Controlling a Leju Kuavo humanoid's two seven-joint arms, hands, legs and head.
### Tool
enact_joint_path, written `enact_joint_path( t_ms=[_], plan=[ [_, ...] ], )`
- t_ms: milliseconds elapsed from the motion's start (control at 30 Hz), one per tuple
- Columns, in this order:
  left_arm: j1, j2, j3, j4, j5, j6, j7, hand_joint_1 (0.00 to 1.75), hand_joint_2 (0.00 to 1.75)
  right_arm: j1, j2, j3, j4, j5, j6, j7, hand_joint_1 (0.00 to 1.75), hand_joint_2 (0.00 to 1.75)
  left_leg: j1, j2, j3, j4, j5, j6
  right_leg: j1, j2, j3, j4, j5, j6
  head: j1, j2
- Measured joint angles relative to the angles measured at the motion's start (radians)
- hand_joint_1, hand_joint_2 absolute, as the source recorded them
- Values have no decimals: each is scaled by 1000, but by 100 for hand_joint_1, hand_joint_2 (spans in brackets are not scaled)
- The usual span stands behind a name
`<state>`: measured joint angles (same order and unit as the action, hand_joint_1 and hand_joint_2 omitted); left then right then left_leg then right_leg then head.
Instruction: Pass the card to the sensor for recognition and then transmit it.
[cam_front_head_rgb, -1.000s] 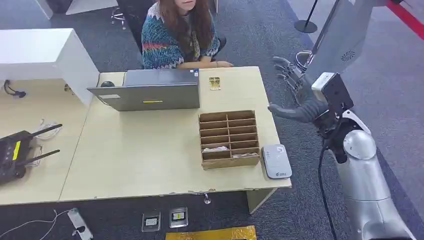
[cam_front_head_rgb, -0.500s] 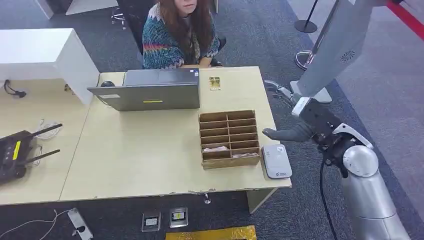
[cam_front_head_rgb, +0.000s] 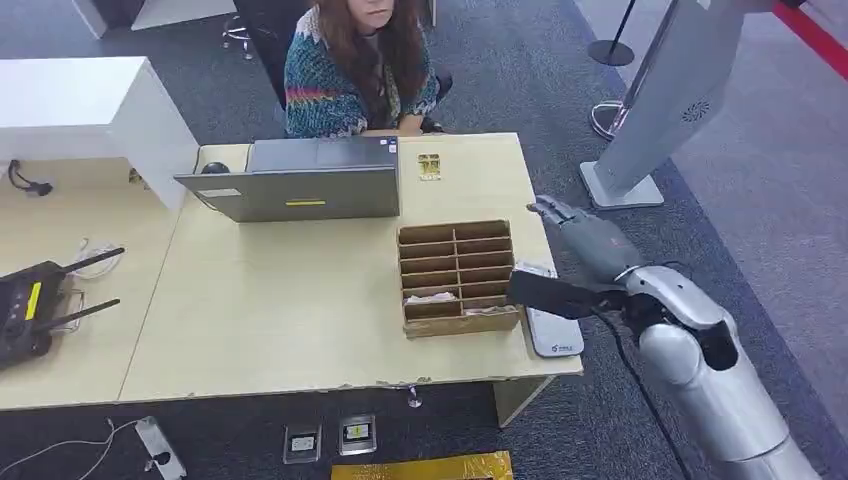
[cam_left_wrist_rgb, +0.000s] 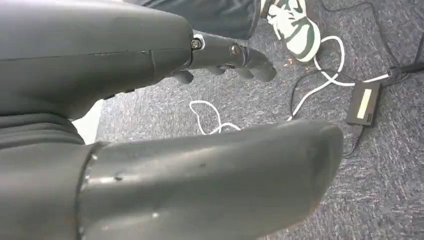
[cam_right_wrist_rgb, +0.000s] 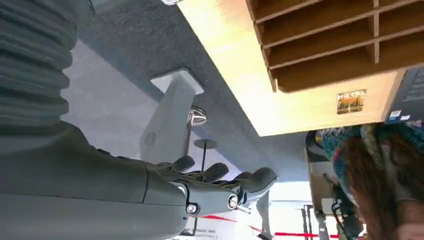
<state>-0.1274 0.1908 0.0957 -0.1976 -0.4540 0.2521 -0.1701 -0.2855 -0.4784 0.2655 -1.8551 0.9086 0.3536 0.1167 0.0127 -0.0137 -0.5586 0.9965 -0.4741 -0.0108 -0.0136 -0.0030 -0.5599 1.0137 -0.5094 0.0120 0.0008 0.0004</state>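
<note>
Task barely begun — the right hand (cam_front_head_rgb: 585, 240) hovers over the table edge beside the one sensor (cam_front_head_rgb: 553, 322), fingers apart and empty, while two cards (cam_front_head_rgb: 430, 297) lie untouched in the one slotted wooden box (cam_front_head_rgb: 458, 276); the left hand (cam_left_wrist_rgb: 220, 55) hangs loosely curled, empty.

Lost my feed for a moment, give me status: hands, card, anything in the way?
Right hand open, empty, at the table's right edge above the reader. Left hand down by the floor, empty. Cards lie in the wooden organizer, untouched. Nothing blocking.
</note>
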Motion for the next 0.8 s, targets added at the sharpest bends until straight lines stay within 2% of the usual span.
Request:
enact_joint_path(
  t_ms=[167,800],
  plan=[
    [0,-7,9,1,0,-1,1,0,0,21,4,41,0,54,-4,13,0,175,0,0,0,0,0,0,0,0,0,0,0,0,0,0],
    [0,-13,14,1,-10,-6,3,0,0,81,26,102,33,88,2,26,0,175,0,0,0,0,0,0,0,0,0,0,0,0,0,0]
  ],
)
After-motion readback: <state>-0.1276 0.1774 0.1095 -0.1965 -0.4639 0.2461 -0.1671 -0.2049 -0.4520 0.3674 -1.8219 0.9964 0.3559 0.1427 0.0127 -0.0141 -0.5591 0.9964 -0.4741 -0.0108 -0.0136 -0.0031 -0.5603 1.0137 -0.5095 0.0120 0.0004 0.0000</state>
